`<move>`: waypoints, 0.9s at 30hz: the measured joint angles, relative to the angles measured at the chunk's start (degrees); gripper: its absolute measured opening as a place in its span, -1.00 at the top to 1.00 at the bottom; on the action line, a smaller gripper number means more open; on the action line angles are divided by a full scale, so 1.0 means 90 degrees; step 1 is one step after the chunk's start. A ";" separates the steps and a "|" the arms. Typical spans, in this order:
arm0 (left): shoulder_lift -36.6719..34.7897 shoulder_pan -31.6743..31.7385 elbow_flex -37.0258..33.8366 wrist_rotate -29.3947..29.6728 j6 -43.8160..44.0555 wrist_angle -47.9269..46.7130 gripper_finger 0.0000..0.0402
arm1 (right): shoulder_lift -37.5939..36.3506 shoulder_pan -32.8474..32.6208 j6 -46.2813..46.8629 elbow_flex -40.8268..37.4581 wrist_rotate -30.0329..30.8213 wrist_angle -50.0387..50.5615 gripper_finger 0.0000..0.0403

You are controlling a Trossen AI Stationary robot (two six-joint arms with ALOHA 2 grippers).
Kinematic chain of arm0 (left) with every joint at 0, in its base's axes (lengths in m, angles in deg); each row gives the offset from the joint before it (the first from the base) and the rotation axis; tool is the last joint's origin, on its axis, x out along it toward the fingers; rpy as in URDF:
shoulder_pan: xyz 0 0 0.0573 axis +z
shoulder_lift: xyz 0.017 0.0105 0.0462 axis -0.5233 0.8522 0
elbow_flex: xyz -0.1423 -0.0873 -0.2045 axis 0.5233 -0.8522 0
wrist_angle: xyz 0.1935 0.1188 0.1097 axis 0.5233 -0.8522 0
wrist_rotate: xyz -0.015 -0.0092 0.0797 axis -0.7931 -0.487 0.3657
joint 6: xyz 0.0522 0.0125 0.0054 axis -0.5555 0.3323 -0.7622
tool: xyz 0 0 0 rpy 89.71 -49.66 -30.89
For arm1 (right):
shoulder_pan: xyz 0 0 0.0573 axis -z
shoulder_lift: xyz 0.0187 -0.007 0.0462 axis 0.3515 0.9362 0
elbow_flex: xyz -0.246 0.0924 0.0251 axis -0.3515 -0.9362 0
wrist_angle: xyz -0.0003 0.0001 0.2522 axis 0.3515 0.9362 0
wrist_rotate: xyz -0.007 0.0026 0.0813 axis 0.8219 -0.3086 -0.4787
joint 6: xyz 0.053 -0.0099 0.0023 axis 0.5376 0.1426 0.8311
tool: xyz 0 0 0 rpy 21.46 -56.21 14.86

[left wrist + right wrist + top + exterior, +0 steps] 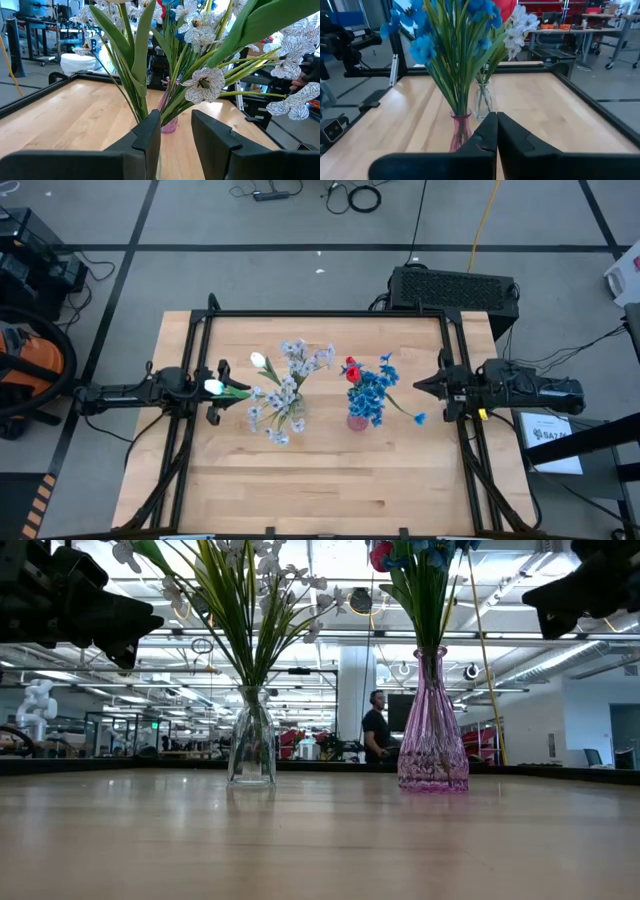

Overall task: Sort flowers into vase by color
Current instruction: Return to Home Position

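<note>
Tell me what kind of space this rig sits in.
Likely an open-plan robotics lab or workshop: exposed ceiling pipes, workbenches beyond the table, loose cables on a bare floor.

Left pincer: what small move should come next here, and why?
Probably draw the left pincer straight back from the transparent vase, with its fingers apart. It is open and empty, a white tulip leans out of that vase right by its tips, and no flower lies on the table. The right pincer is shut, off from the pink vase.
</note>
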State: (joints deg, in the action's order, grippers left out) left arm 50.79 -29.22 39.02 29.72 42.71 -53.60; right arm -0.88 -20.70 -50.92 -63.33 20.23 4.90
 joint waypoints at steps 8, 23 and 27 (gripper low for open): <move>-0.0002 0.0000 0.0000 0.0002 0.0000 -0.0002 0.42 | -0.0491 0.0000 0.0589 -0.1168 -0.0047 -0.1153 1.00; 0.0000 0.0002 0.0000 0.0000 0.0000 -0.0053 0.42 | -0.0484 0.0000 0.0947 -0.1954 0.0076 -0.2373 1.00; 0.0000 0.0002 0.0000 0.0000 0.0000 -0.0054 0.42 | -0.0473 0.0000 0.0968 -0.1954 0.0097 -0.2379 1.00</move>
State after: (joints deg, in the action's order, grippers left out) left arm 50.79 -29.21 39.02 29.72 42.71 -54.09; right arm -5.13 -20.70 -42.21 -80.92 21.10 -16.52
